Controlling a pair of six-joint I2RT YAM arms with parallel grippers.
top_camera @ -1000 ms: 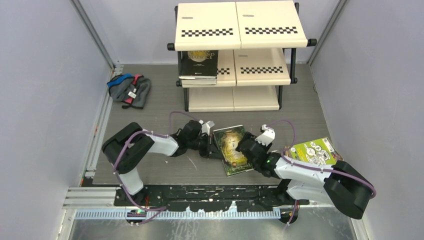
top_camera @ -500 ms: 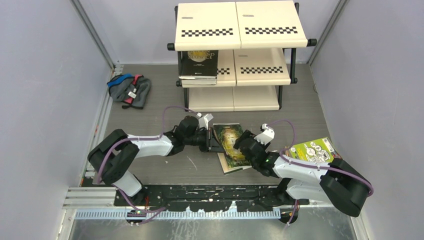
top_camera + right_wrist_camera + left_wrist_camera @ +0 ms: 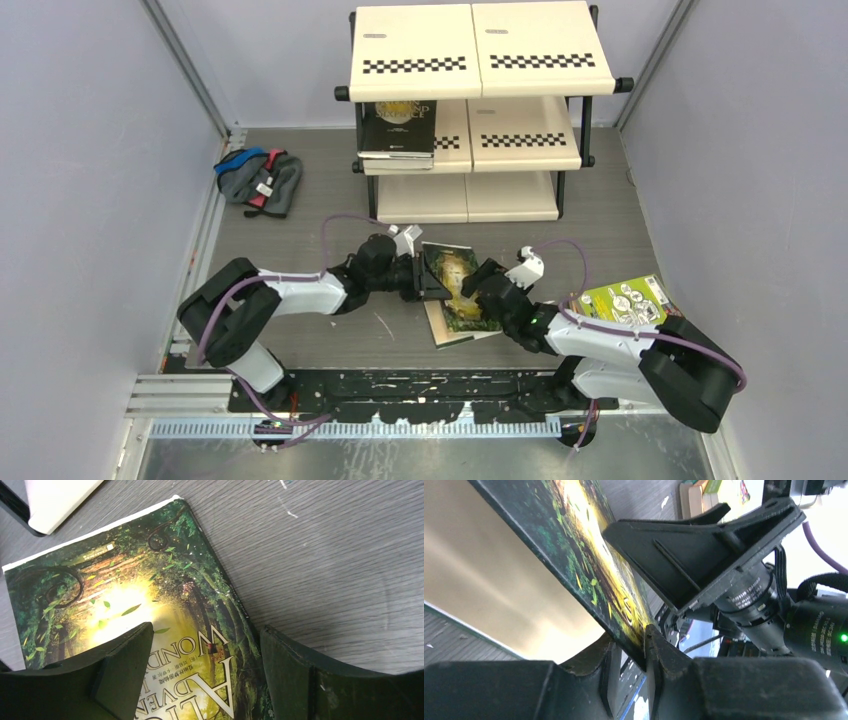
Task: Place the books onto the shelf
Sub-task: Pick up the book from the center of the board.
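L gripper (image 3: 629,647): 2 fingers (image 3: 664,655) sit close on either side of the left edge of the green-gold book (image 3: 125,595), w/ only a narrow gap. Can't tell from the wrist cam whether they pinch it or just flank it. That edge is raised off the table (image 3: 325,555), cover tilted, cream surface showing underneath. R gripper (image 3: 206,665): jaws spread wide, nothing held, 1 finger each side above the title end of the cover ("WOND…" lettering between them). Contact w/ the cover: can't tell. Both grippers are at the same book, L from its left, R from its right, mid-table, near the front of the shelf (image 3: 480,50). Books in the overhead view: more than 3, these 3 on top.
- No. 1: the green-gold one, on the table.
- No. 2: lime green book (image 3: 625,300), flat at the table's far right, well apart from the shelf. Something shows under its corner, can't ID it.
- No. 3: black book (image 3: 398,125), flat on the mid tier, left half.

Shelf: 1 unit, 3 tiers, cream boards w/ checkered strips, black frame, at the back of the table. Cloth bundle (image 3: 258,180): 1, back-left on the table, near the wall.
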